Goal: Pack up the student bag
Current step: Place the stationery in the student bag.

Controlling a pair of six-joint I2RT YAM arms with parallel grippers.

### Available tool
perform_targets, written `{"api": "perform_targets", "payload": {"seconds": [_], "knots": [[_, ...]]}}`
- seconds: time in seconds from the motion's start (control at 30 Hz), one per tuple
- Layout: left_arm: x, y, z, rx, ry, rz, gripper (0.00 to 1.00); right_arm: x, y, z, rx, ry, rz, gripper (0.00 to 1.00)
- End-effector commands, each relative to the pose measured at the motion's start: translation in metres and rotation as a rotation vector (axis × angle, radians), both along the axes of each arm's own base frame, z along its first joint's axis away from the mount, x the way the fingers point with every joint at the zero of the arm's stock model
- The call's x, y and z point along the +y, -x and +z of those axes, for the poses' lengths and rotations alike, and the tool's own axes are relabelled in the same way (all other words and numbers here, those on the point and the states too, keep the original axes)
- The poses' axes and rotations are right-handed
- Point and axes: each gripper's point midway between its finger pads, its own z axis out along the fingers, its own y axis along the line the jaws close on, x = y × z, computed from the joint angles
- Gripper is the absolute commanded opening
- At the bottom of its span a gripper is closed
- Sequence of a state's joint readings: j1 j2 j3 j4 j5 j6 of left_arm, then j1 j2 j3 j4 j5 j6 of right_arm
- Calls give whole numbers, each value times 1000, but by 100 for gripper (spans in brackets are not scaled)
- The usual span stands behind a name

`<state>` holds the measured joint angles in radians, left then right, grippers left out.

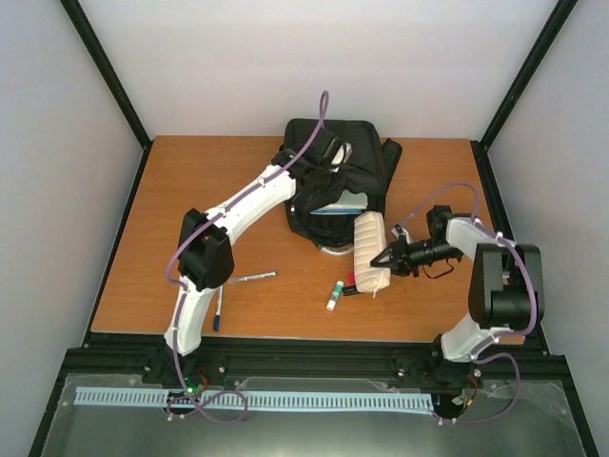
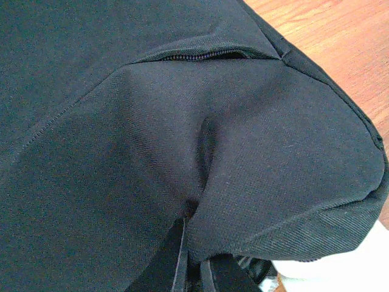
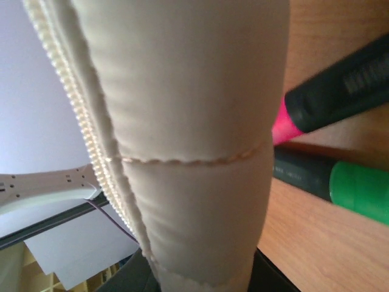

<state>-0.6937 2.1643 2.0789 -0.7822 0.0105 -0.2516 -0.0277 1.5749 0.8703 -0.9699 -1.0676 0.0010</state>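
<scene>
The student bag, a black fabric backpack, lies at the back middle of the wooden table. My left gripper rests on it, shut on a pinched fold of the bag's fabric; only the finger bases show below the fold. A zip seam runs across the fabric above. My right gripper is shut on a beige ribbed pouch, which fills the right wrist view. Its dark fingers press both sides of the pouch's lower end.
A pink-tipped marker and a green-capped marker lie on the table beside the pouch, also seen from above. Two pens lie near the left arm. Something white shows at the bag's near edge.
</scene>
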Motion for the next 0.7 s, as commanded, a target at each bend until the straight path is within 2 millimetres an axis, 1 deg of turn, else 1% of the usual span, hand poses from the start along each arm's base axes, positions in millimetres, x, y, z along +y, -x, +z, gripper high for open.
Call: {"api": "perform_targets", "payload": {"seconds": [0.0,0.07,0.2,0.23,0.37,0.47,0.63,0.67], "knots": [[-7,-7,83,-126,188,1,1,11,-32,9,-56,-77,27,12],[-6,-8,88,-140,188,5,1,19,-46,14,-92,-112,57,11],[-2,-7,97,-159,183,5,1,34,-65,16,-80,-202,95,11],[-1,-6,99,-164,184,5,1,37,-74,19,-101,-211,110,11],[1,-2,108,-171,191,1,1,47,-89,8,-66,-243,131,11],[1,1,113,-176,200,-6,1,55,-97,5,-62,-260,147,12],[-1,2,113,-164,222,-5,1,64,-113,-5,-55,-230,131,13],[-3,1,113,-163,228,-3,1,63,-118,-12,-59,-198,122,12]]}}
